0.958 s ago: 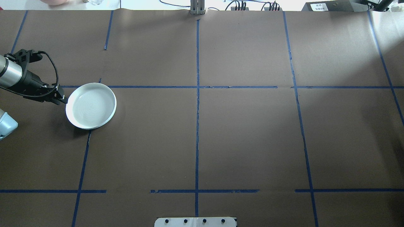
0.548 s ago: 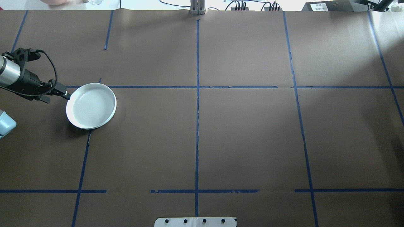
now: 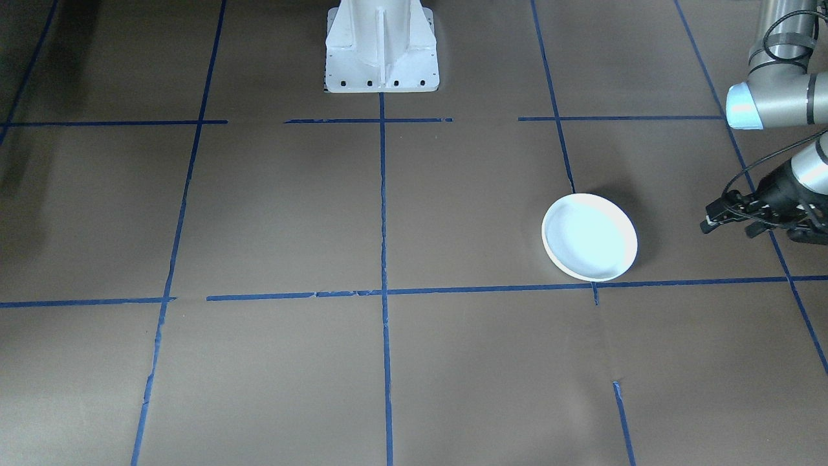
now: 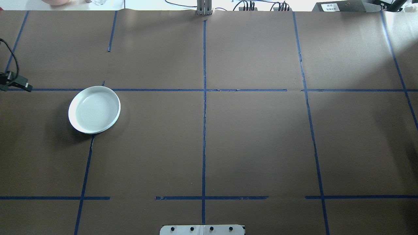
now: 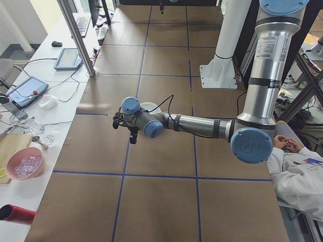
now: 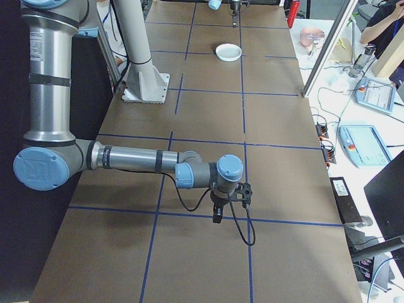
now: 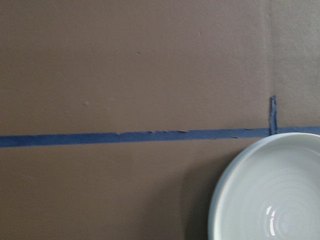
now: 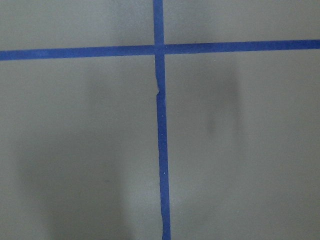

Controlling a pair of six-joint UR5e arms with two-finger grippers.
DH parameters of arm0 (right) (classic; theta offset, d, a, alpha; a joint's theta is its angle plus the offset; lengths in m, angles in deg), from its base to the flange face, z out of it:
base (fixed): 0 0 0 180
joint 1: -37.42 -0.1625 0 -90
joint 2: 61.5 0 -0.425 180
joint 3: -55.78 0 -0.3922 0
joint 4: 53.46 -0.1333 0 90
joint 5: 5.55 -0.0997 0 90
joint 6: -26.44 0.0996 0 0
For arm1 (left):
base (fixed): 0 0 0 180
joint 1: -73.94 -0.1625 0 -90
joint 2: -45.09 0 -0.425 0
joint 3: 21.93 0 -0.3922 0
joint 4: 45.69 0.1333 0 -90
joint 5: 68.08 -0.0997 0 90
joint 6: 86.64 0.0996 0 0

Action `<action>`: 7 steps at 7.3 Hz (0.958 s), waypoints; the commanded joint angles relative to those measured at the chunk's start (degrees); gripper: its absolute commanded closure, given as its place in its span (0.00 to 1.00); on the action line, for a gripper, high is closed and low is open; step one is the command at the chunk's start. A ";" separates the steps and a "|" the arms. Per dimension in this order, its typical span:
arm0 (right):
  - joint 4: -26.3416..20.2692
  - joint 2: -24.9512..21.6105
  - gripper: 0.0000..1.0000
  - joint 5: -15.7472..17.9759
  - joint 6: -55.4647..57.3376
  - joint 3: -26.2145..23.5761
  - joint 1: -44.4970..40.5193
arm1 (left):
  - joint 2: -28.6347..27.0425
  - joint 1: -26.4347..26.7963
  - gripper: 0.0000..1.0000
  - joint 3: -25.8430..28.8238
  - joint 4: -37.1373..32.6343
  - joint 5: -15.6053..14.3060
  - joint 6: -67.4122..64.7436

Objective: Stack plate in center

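The white plate (image 4: 94, 109) lies flat on the brown paper-covered table (image 4: 254, 137), in the left half of the overhead view, just on the near side of the far blue tape line (image 4: 156, 89) and well left of the central tape cross; its near rim sits on the end of a tape strip running toward the robot. In the front-facing view the plate (image 3: 589, 237) rests alone with nothing touching it. The left gripper (image 3: 711, 221) hovers above the table, well apart from the plate on the plate's outer side, its dark fingers pointing toward the plate; whether they stand apart or together cannot be told. The left wrist camera shows part of the plate (image 7: 272, 195) at its lower right corner. The right gripper (image 6: 217, 218) shows in the right side view and, in part, at the top edge of the left side view, pointing down over a tape line, and its jaw state cannot be told.
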 commanded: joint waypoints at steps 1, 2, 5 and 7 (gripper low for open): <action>0.06 0.00 0.00 0.00 0.00 0.00 0.00 | 1.89 8.63 0.00 0.05 8.67 -0.09 12.32; 0.06 0.00 0.00 0.00 0.00 0.00 0.00 | 2.68 13.19 0.00 0.14 11.92 -0.18 17.84; 0.06 0.00 0.00 0.00 0.00 0.09 0.00 | 4.18 21.57 0.00 0.14 24.84 -0.18 28.52; 0.06 0.00 0.00 0.00 0.00 0.09 0.00 | 4.18 21.85 0.00 -0.82 25.31 5.50 27.65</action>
